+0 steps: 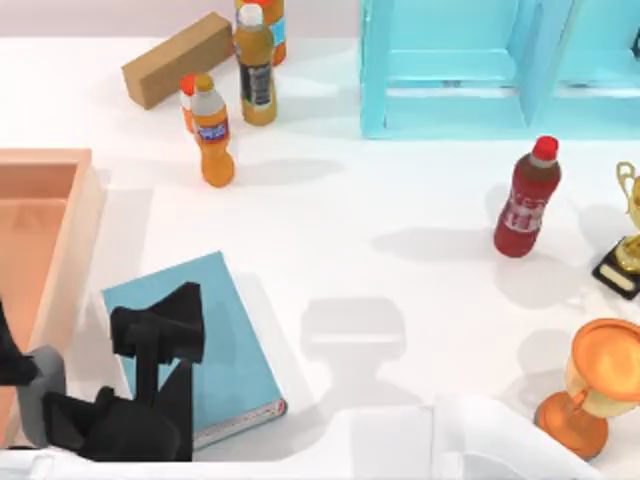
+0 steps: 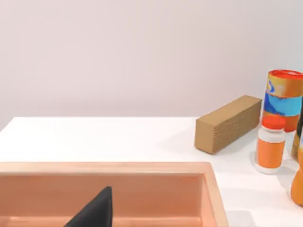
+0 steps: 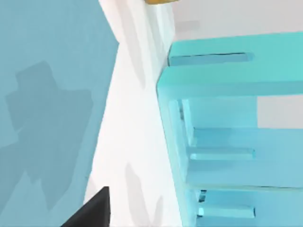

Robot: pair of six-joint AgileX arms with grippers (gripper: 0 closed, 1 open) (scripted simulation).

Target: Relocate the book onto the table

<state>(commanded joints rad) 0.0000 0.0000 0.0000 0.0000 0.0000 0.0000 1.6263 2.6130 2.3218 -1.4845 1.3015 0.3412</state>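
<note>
The white counter (image 1: pixel 400 200) is carrying the book (image 1: pixel 235 330), which is lying flat near its front-left corner, just beside the wooden tray (image 1: pixel 45 158). The book is looking like a stiff, fairly heavy hardcover with a smooth, probably slippery cover, so I am judging the spine or a long edge to be the best hold. The right gripper (image 1: pixel 155 335) is hovering over the cover; whether it is wide or narrow, I cannot tell. The left gripper (image 1: pixel 12 362) is sitting over the tray.

The book (image 1: pixel 225 345) lay flat on the table (image 1: pixel 360 210) beside the wooden tray (image 1: pixel 60 250), a black gripper (image 1: pixel 155 335) hanging over its left part
</note>
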